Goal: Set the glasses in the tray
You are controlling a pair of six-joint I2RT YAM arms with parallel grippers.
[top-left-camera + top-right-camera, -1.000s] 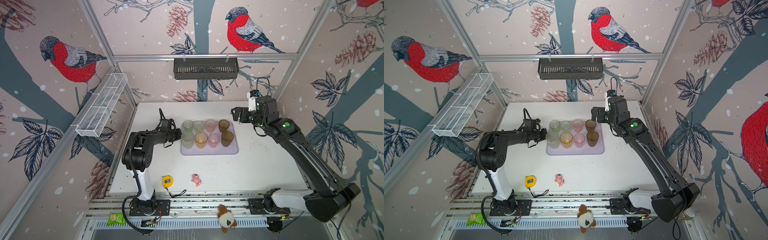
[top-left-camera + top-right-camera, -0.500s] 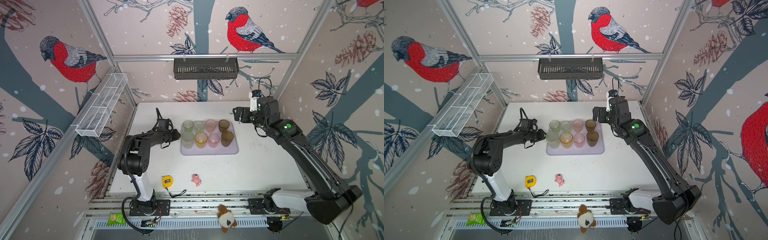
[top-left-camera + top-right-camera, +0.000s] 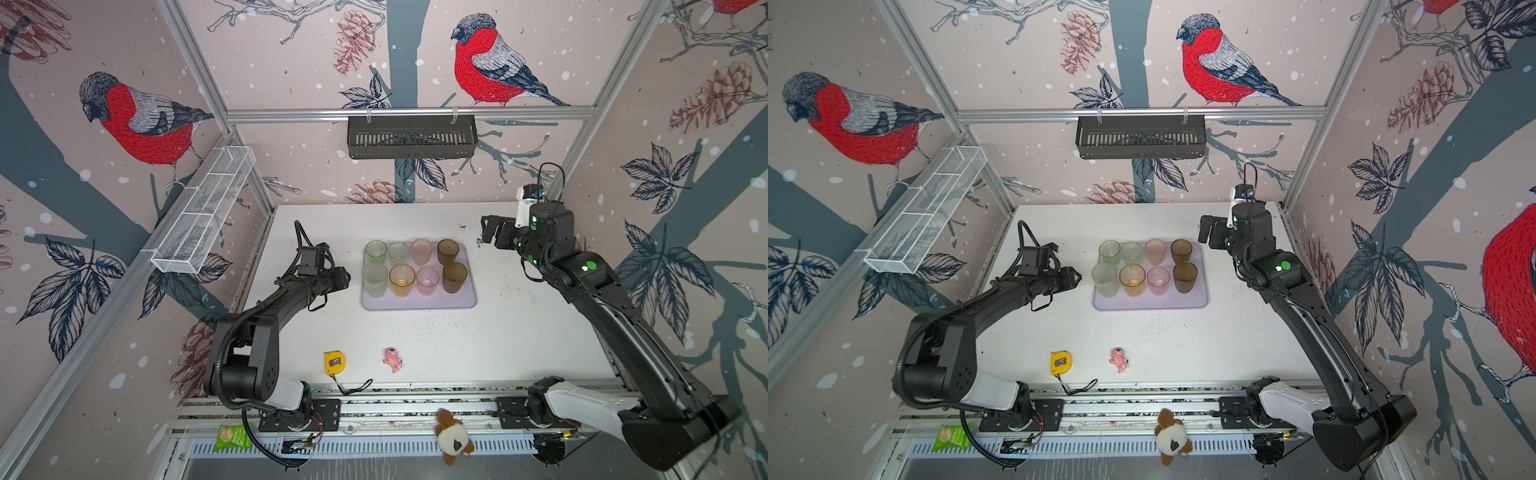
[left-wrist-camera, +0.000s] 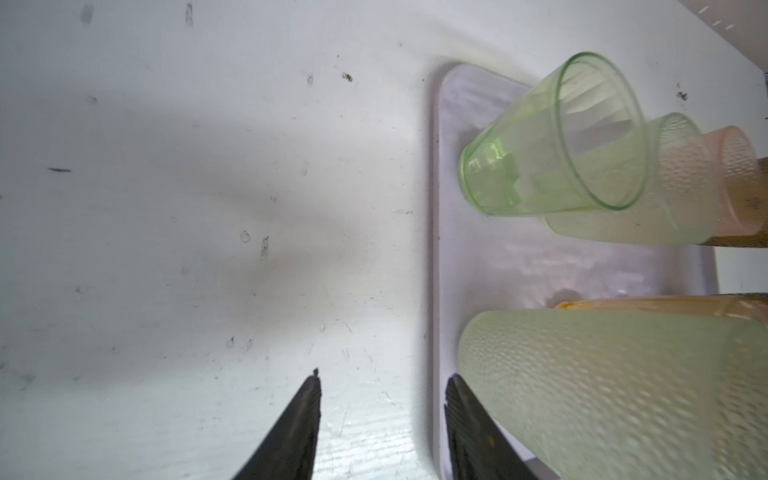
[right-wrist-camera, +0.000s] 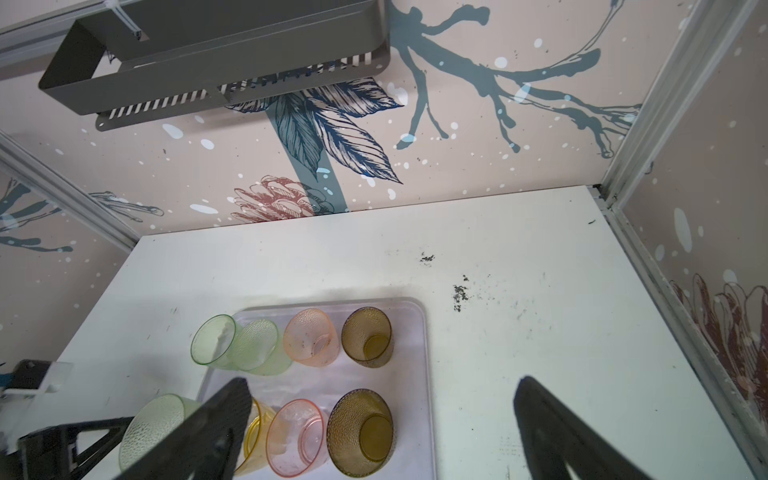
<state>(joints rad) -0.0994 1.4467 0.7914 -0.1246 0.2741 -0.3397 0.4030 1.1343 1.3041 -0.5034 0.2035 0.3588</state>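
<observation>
Several glasses stand upright in two rows on the lavender tray (image 3: 419, 302) (image 3: 1150, 302) in both top views. The front-left one is a frosted whitish-green glass (image 3: 375, 279) (image 4: 602, 395); a green glass (image 3: 376, 251) (image 4: 552, 141) stands behind it. My left gripper (image 3: 345, 279) (image 4: 384, 376) hovers just left of the tray, open, with only bare table between its fingers; one finger (image 4: 469, 419) is over the tray's rim beside the frosted glass. My right gripper (image 3: 488, 232) (image 5: 382, 381) hangs wide open and empty above the table, behind and right of the tray.
A yellow tape measure (image 3: 335, 362) and a small pink toy (image 3: 392, 359) lie near the table's front. A black slotted basket (image 3: 411, 137) hangs on the back wall, a white wire basket (image 3: 203, 212) on the left wall. A plush toy (image 3: 453, 436) sits on the front rail.
My left gripper has opened beside the frosted whitish-green glass and drawn back a little to the left. The glass stays on the tray. The right arm has shifted slightly away.
</observation>
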